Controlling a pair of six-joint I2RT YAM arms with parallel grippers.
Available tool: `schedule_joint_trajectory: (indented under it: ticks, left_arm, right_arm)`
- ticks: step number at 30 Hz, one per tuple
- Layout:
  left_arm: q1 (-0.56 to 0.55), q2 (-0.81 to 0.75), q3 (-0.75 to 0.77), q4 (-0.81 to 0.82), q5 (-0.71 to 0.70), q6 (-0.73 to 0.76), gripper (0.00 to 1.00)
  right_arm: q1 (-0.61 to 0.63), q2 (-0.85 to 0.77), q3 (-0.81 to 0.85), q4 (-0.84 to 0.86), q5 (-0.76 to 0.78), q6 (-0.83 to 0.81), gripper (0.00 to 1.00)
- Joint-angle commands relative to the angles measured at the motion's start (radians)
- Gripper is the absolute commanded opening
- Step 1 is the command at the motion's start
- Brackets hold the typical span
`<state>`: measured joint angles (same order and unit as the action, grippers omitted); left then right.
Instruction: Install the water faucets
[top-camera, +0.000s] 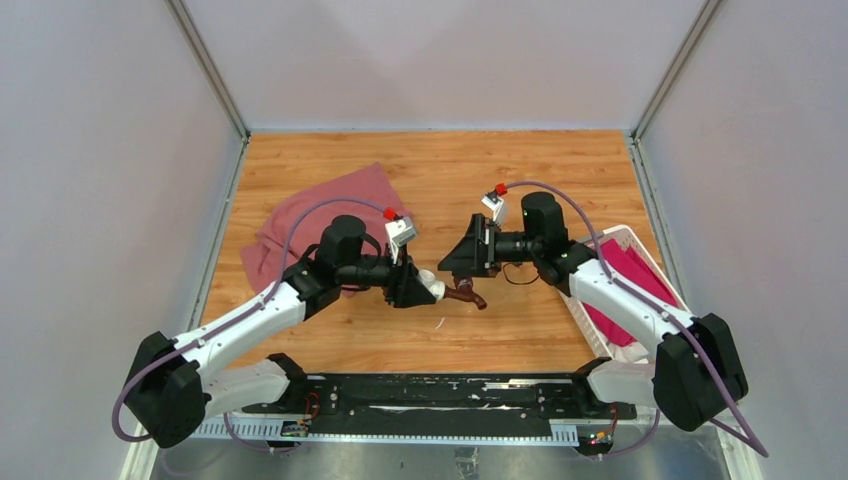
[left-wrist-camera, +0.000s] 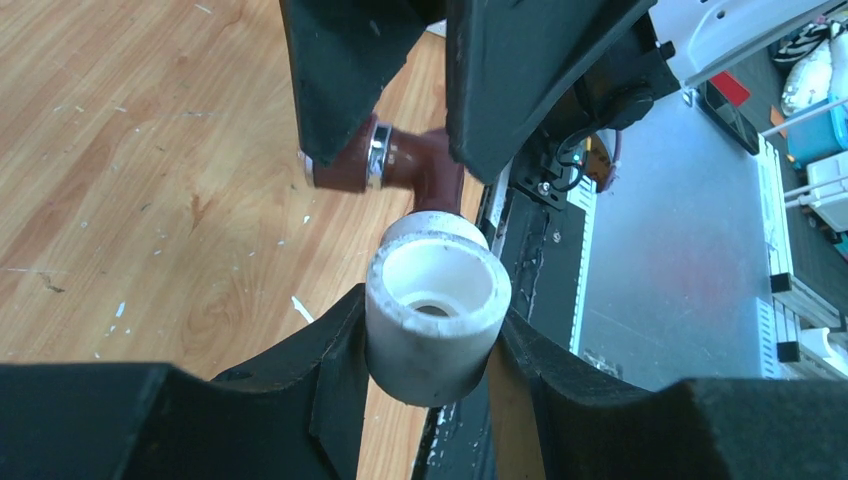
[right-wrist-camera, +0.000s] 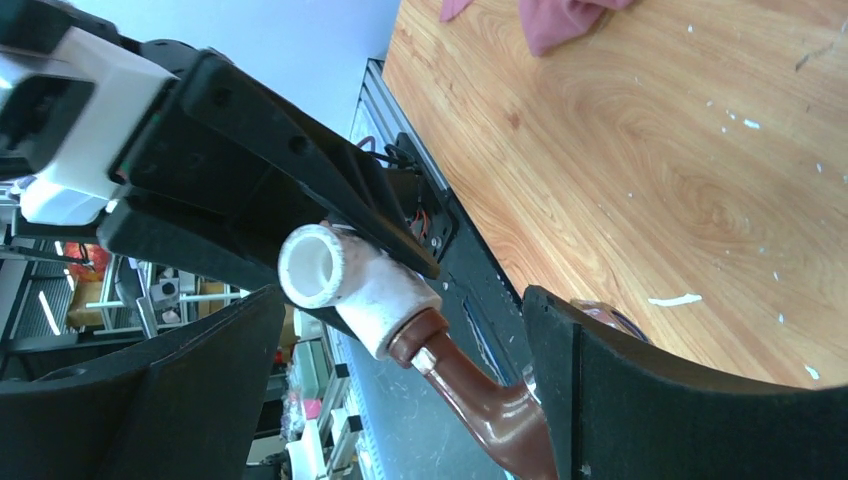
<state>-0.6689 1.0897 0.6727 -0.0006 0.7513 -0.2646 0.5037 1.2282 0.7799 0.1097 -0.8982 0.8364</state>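
Because the white pipe fitting is clamped between the left gripper's fingers over the table's 6 o'clock side, the brown tap seated in it juts toward 4 o'clock, free to turn. The right gripper, at the tap's 1 o'clock, has its fingers spread either side of it, probably so it can close and screw it home.

Overhead and 2 close wrist views share fitting.
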Motion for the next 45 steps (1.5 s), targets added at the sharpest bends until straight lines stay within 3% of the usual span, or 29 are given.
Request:
schedule_joint_trajectory:
  ticks: [1,8,19,24,32,45]
  left_arm:
    - [0.005,-0.033,0.021,0.030,0.023,0.014,0.00]
    - [0.006,-0.037,0.028,0.030,0.026,0.013,0.00]
    - [0.006,-0.039,0.017,0.092,0.035,-0.033,0.00]
    - [0.031,-0.033,0.005,0.218,0.064,-0.167,0.00]
    - [0.047,-0.037,0.001,0.322,0.075,-0.280,0.00]
    - [0.055,-0.037,-0.011,0.369,0.075,-0.336,0.00]
  right_arm:
    - [0.002,-0.005,-0.048,0.015,-0.015,-0.028,0.93]
    - [0.002,-0.001,-0.082,0.024,-0.021,-0.025,0.92]
    - [-0.052,-0.174,-0.091,-0.105,0.046,-0.127,0.94]
    - [-0.051,-0.204,-0.175,0.012,0.033,-0.095,0.96]
    - [-0.051,-0.213,-0.305,0.470,-0.005,0.178,0.97]
    - [-0.051,-0.222,-0.304,0.520,0.077,0.197,0.97]
